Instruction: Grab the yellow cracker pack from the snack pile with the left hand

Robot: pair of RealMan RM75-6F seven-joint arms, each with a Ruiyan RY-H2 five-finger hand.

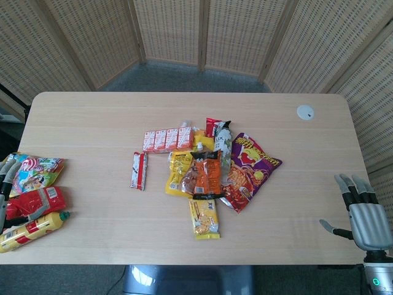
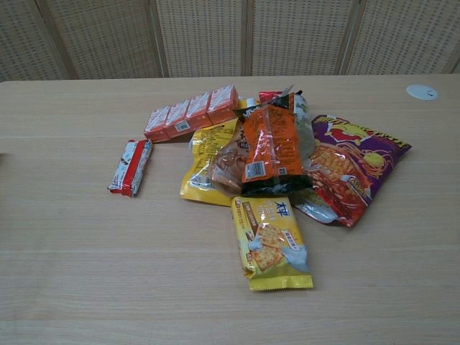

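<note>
From the head view, the yellow cracker pack (image 1: 204, 217) lies flat on the table (image 1: 92, 117) at the near edge of the snack pile, its far end just under the orange bag (image 1: 207, 174); behind that sit a larger yellow bag (image 1: 177, 175), a purple chip bag (image 1: 250, 169) to the right, and a row of red boxes (image 1: 167, 139) at the back; a red-and-white bar (image 1: 139, 170) lies apart to the left of the pile; a white disc (image 1: 305, 112) sits near the far right corner. The right hand (image 1: 362, 213) hovers at the near right corner, well apart from the snacks, fingers straight and spread, holding nothing. The left hand (image 1: 5, 184) shows only as a sliver at the left frame edge (mostly cut off), beside a colourful bag (image 1: 37, 172), a red pack (image 1: 40, 200) and a yellow bottle (image 1: 31, 229); whether its fingers are apart or closed cannot be told.

From the chest view, neither hand appears; the yellow cracker pack (image 2: 272, 242) is nearest the camera, label up, untouched, its top edge touching the orange bag (image 2: 267, 149); the purple chip bag (image 2: 352, 165) lies to the right, the red boxes (image 2: 192, 113) behind, the red-and-white bar (image 2: 131, 167) alone to the left.
</note>
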